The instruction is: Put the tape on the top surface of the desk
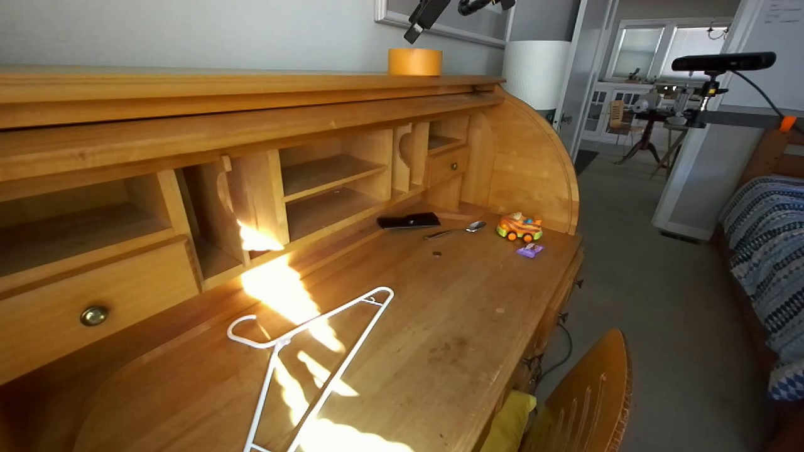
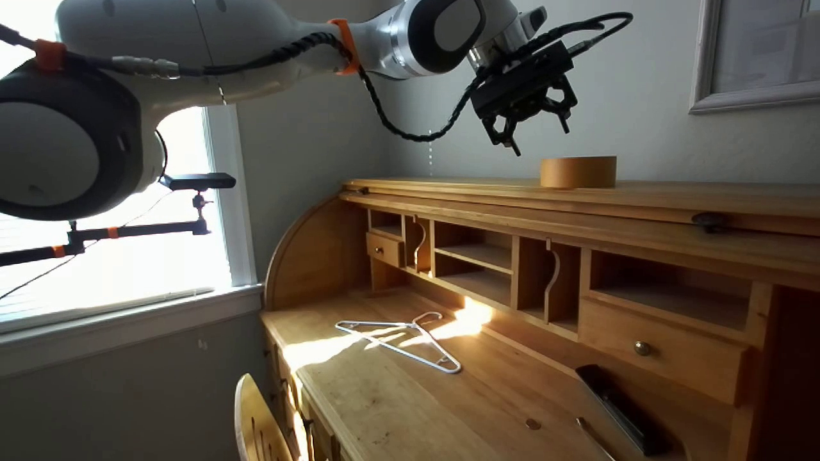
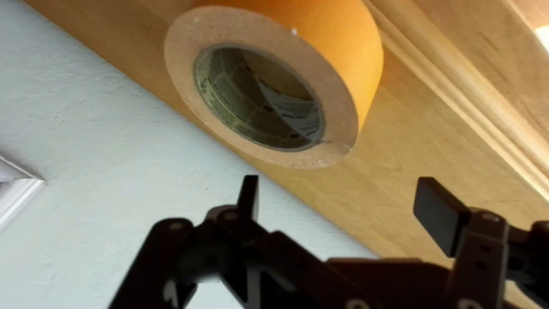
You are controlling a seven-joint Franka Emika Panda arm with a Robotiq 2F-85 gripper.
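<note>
- your black two-fingered claw [image 2: 542,142] is released: its fingers [image 3: 441,219] stand well spread and grasp nothing.
- the tan-orange, flat ring-shaped roll of tape [image 2: 578,172] lies below your claw, apart from both fingertips and not between them. it rests on the narrow wooden top ledge [image 1: 220,80] of the large light-brown wooden roll-top desk [image 1: 458,314], so the task looks done.
- the likeliest trouble is a knock: your claw hangs tilted near the roll, so a dip or sideways swing could let a fingertip strike its rim and push it over the front of the ledge.
- a fingertip could also hook the hollow core [image 3: 227,107] and drag the roll along, if you lower the claw.
- after a fall it would land below your claw, perhaps on the long black object [image 1: 408,221] of unclear kind or the silver metal spoon [image 1: 474,226].
- past one finger of your claw stands the pale grey wall [image 3: 120,180]; a careless turn could scrape it.
- the black braided cable [image 2: 411,136] looping down beside your claw might snag on the ledge if you go low.
- writing: fine print [image 3: 294,108] lines the roll's core, ahead of your fingertips in the wrist view, too small and blurred to read; no brand shows.
- well apart from your claw, a white panel [image 1: 782,34] bears faint marks like handwriting, unreadable.
</note>
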